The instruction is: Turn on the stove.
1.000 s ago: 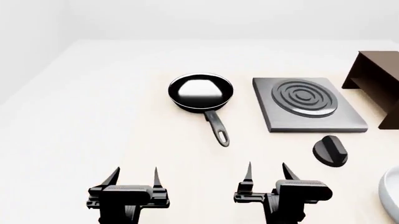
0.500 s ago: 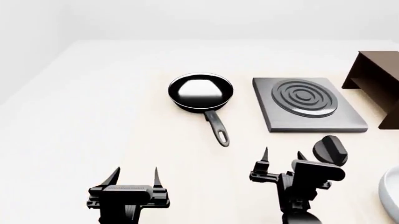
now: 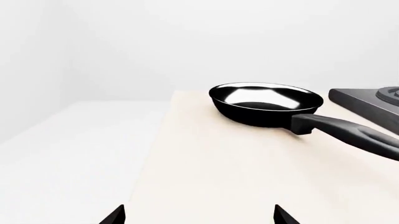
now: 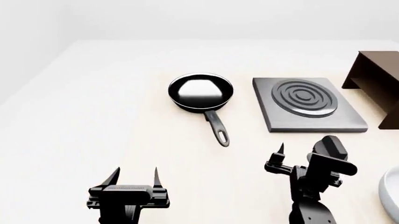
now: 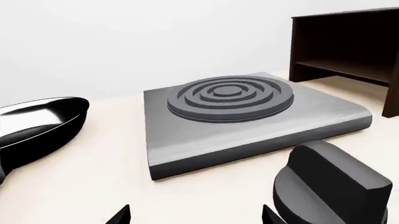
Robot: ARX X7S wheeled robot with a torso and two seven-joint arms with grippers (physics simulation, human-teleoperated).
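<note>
One stove (image 4: 307, 103), one knob (image 5: 330, 186), one pan (image 4: 201, 92), two open grippers

One stove (image 4: 309, 105) was counted, with one knob (image 4: 331, 148) seen just beside the right gripper (image 4: 295, 152). One frying pan (image 4: 201, 91) was counted, ahead of the left gripper (image 4: 133, 176). One dark brown shelf (image 4: 376, 79) was seen beyond the right gripper. Two grippers were counted. One table (image 4: 93, 107) was counted.
</note>
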